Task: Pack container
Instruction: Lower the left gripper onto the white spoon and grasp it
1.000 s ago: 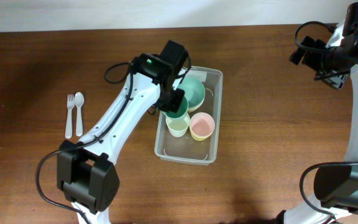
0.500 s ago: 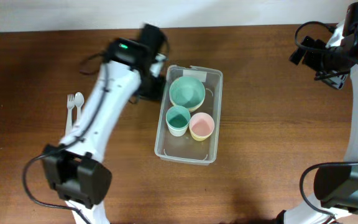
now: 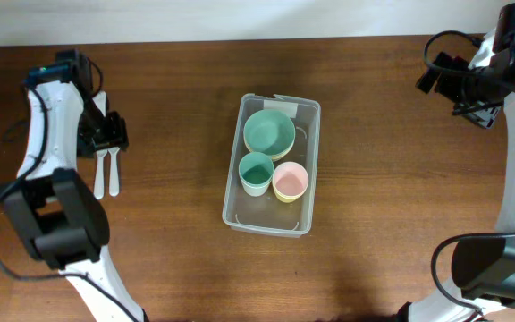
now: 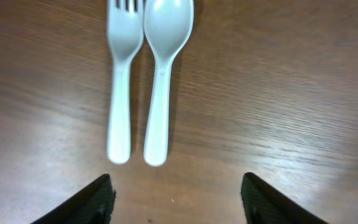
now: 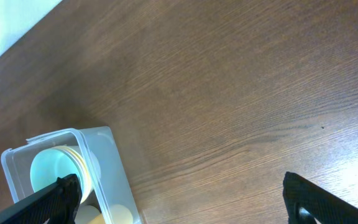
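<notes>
The container (image 3: 267, 213) sits in the middle of the wooden table (image 3: 383, 224), well apart from both grippers: far to the right of the left gripper (image 3: 108, 134) and well to the left of the right gripper (image 3: 450, 82). It is a clear plastic tub with rounded corners and a rim, its long side running away from the robot. Inside it are a green bowl (image 3: 269, 132) at the far end, and in front of that a teal cup (image 3: 257, 172) and a pink cup (image 3: 290, 182) side by side, touching. The left arm reaches out to the left edge of the table, its gripper (image 4: 178, 200) spread wide and holding nothing above a white fork (image 4: 120, 93) and spoon (image 4: 163, 62) that lie side by side. The right arm is raised at the far right corner, its gripper (image 5: 180, 202) also wide apart and holding nothing, with the container (image 5: 107, 177) showing at the lower left of its wrist view.
</notes>
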Robot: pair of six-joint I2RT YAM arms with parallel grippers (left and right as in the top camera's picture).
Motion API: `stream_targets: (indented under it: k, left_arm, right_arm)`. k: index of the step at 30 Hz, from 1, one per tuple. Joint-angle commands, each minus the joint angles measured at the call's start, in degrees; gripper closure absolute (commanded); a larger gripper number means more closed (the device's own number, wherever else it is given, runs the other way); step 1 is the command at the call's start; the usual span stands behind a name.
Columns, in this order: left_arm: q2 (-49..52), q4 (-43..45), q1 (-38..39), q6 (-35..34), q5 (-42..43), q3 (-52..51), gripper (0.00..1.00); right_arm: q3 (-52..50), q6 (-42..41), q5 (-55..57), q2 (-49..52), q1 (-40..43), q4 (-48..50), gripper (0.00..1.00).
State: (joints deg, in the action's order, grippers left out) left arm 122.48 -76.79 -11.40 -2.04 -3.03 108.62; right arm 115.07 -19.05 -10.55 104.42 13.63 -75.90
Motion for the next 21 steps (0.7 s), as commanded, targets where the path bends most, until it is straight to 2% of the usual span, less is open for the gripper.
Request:
stream_targets:
  k: [1,9,16,19,21]
  left_arm:
    - [5.64,0.31,-1.42,2.08,0.22,-0.70,0.38]
    - [10.01,4.09,-1.42,2.12,-1.22,-0.81,0.37]
    - [13.46,10.99,-1.40,5.18,-0.57,-0.81,0.39]
    - [13.94,13.29,-1.40,5.84,0.22,-0.85,0.44]
    - [14.40,13.92,-1.40,5.84,0.24,-0.85,0.52]
  right_arm:
    - [0.33,0.15,0.09,0.02,-0.15,0.00,0.01]
    - [0.33,0.15,0.09,0.02,-0.15,0.00,0.01]
    - [0.33,0.15,0.09,0.02,-0.15,0.00,0.01]
    - [0.33,0.15,0.09,0.02,-0.15,0.00,0.01]
    - [0.33,0.15,0.09,0.02,-0.15,0.00,0.01]
